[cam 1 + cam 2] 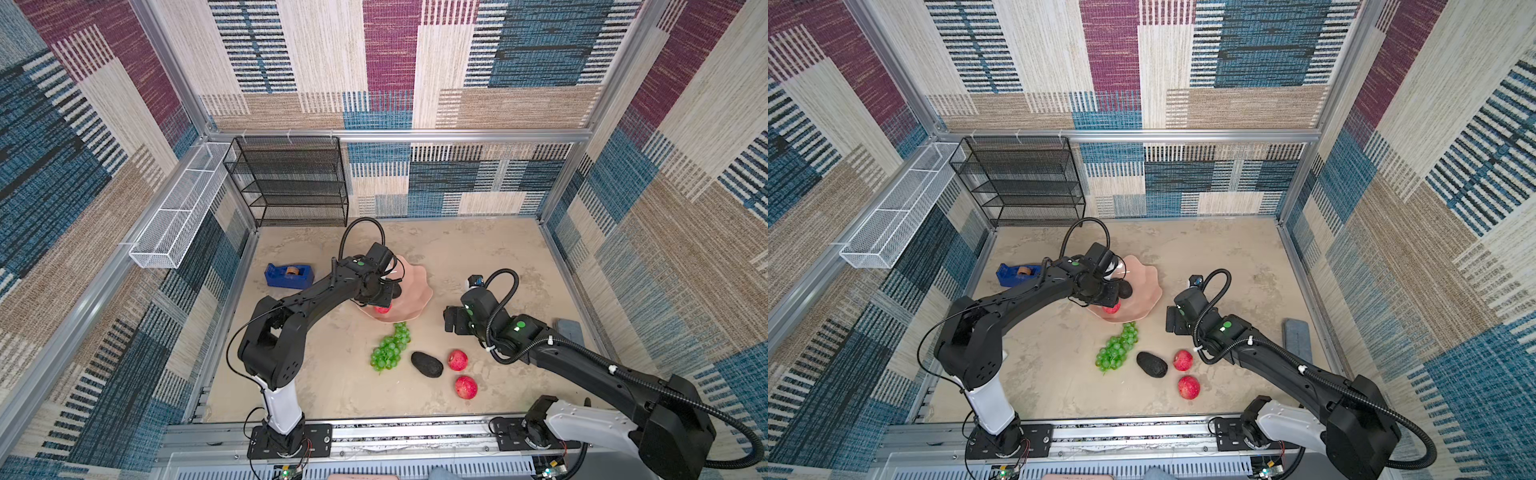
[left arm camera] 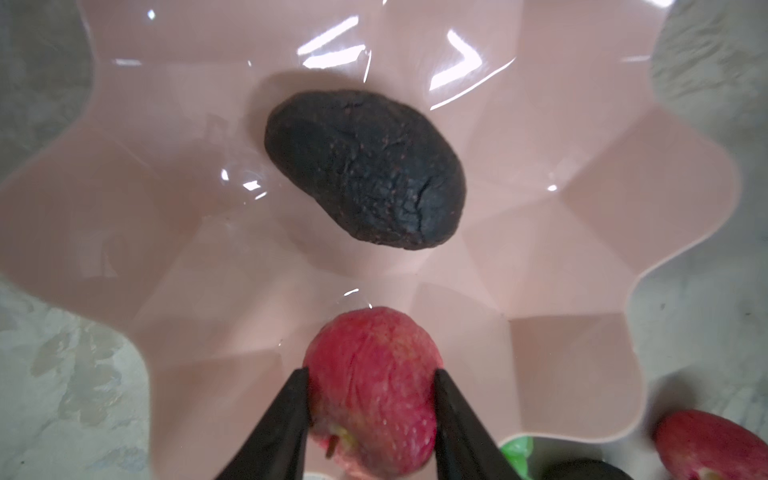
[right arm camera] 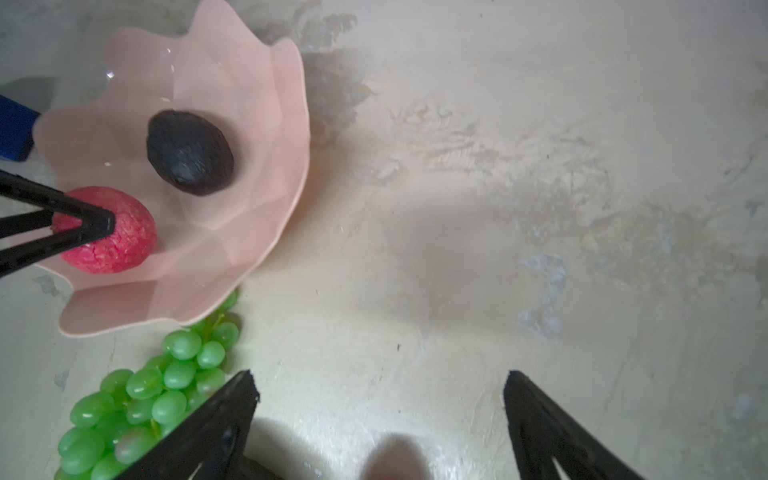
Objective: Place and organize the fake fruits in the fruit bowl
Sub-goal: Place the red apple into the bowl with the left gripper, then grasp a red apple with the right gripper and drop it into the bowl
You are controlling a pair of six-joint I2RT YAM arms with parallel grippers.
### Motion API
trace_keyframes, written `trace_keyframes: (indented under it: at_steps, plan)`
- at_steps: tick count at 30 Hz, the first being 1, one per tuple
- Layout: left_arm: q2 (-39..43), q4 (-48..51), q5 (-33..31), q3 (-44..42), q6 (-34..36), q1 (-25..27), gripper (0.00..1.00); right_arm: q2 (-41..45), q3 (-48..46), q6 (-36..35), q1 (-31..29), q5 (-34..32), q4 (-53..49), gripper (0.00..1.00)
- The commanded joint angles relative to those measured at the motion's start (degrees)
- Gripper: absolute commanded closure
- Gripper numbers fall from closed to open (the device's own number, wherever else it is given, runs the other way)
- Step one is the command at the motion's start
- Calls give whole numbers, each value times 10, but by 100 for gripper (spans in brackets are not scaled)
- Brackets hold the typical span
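Beige mottled tabletop (image 1: 332, 395) inside the patterned-wall cell, all four feeds clear on my end.

Fruit bowl (image 1: 415, 286) sits mid-tabletop with the left arm reaching over it. Left pincer (image 2: 372, 372) is clamped on the held apple (image 2: 370, 345), one finger on each side, low over the bowl's sloping wall just inside the rim. I can't tell whether that apple touches the bowl. Bowl avocado (image 2: 365, 170) lies on its side at the bowl's centre, apart from the held apple.

Right pincer (image 3: 380, 376) has its jaws wide with nothing between them. It hangs over bare tabletop to the right of the bowl, well clear of the grapes (image 1: 390, 349).

The grapes lie on the tabletop in front of the bowl, one end of the bunch tucked under the rim. Loose avocado (image 1: 427, 364) is just right of the grapes. Rear loose apple (image 1: 457, 360) sits just beside that avocado, and front loose apple (image 1: 466, 387) is near it, closer to me.

Blue tape dispenser (image 1: 289, 275) is left of the bowl, apart from it.
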State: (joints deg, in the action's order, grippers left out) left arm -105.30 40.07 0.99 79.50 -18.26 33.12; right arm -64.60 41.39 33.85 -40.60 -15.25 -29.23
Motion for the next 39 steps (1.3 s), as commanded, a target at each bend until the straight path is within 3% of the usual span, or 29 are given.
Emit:
trace_keyframes:
  at_steps: [1, 6, 15, 19, 23, 30, 35, 39]
  plan:
    - [-19, 20, -12, 11, 18, -1, 47, 2, -9, 57, -11, 1, -72, 7]
    - [-10, 0, -27, 8, 4, -2, 33, 3, -25, 111, -53, 12, -98, 13]
    - [104, -79, -18, -11, -11, -10, 27, 0, -69, 148, -80, 47, -62, 22]
    - [183, -143, -43, -70, -22, -13, 26, -3, -94, 158, -80, 40, -27, 28]
    - [282, -204, -81, -158, -40, -28, 24, -16, -102, 162, -80, 34, 1, 41]
    - [430, -263, -108, -301, -72, -64, 19, -3, -45, 117, -80, -4, -1, 56]
    - [494, -265, -98, -369, -104, -87, 18, -11, 42, 52, -79, -21, 27, 58]
    - [531, -264, -82, -410, -125, -94, 17, -71, 102, -16, -70, -4, 112, 57]
